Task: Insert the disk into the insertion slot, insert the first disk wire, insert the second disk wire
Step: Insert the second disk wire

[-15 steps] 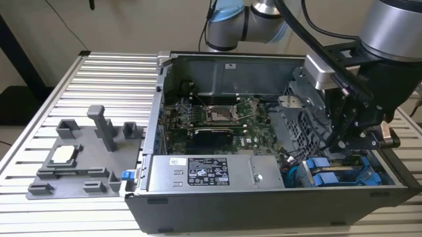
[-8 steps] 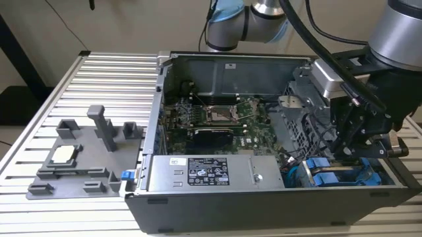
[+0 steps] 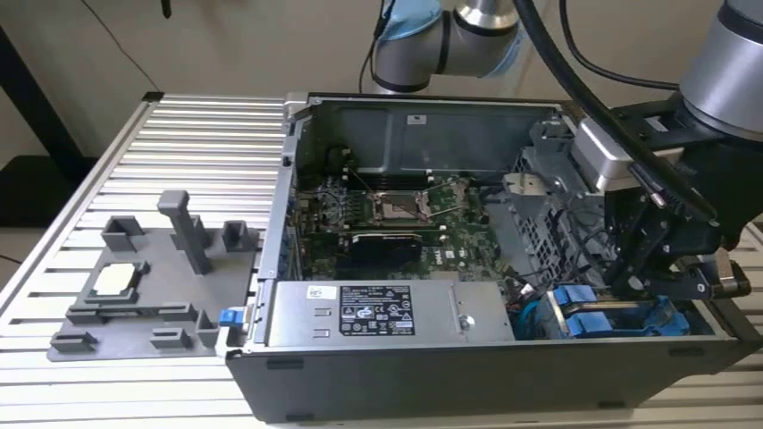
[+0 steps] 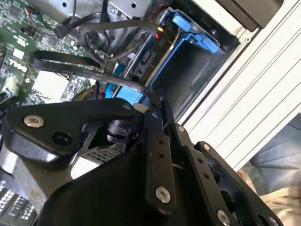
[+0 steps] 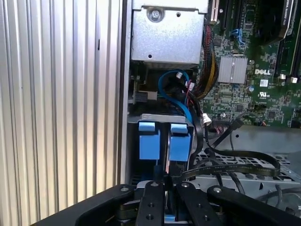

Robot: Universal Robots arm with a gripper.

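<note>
Open black desktop computer case (image 3: 477, 375), lying on its side on a ribbed aluminium table (image 3: 179, 134).

Hidden or unclear: the black linkage gripper (image 5: 165, 179) is low inside the drive bay at about 4 o'clock of the case in the exterior view, its own black body covering the fingertips there. In the first wrist view the fingers (image 5: 153, 197) stand close together, nearly parallel, on a small dark connector at the end of a flat black ribbon-like cable (image 5: 235, 165); whether they truly clamp it cannot be told. The disk, a drive in a bright blue plastic carrier frame (image 5: 180, 141), sits in the bay with its blue frame showing; its metal body is partly concealed. A second blue-framed drive (image 5: 148, 141) lies just beside it, touching or nearly so.

Edges and room: the bay is hemmed by the case wall on one side and a grey perforated metal cage (image 5: 244, 176) on the other; loose black and blue wires (image 5: 178, 94) crowd the gap toward the green motherboard (image 3: 394, 214). The silver power supply box (image 3: 370, 313) fills the 6 o'clock edge.

Arm pose: grey arm (image 3: 727, 63) descends from 2 o'clock, wrist bent steeply downward. A grey moulded fixture tray (image 3: 143, 286) rests at 8 o'clock, well apart.
</note>
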